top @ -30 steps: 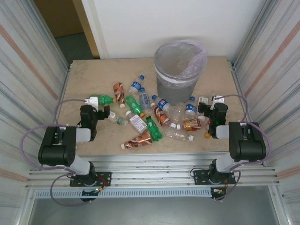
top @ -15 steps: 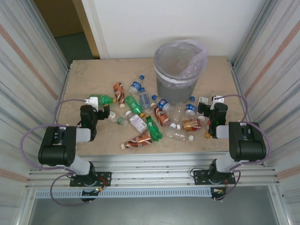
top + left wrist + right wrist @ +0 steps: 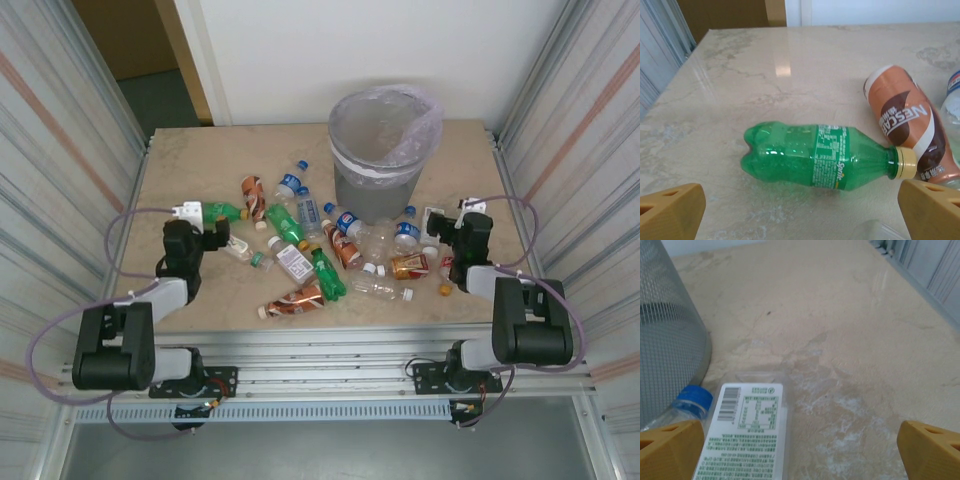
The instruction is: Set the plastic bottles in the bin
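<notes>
- The left claw [image 3: 800, 220] stands wide apart and empty near the left edge of the desk [image 3: 200, 160].
- A green Sprite bottle [image 3: 820, 157] lies on its side just ahead of it, cap pointing at a brown Nescafe bottle [image 3: 910, 135].
- The right claw [image 3: 800, 450] is also spread and empty, near the right edge.
- A white-labelled bottle [image 3: 747, 435] lies by it, beside the bin [image 3: 665, 340].
- The bin stands upright toward the far edge; the plastic bottles [image 3: 345, 245] lie scattered mid-desk before it.
</notes>
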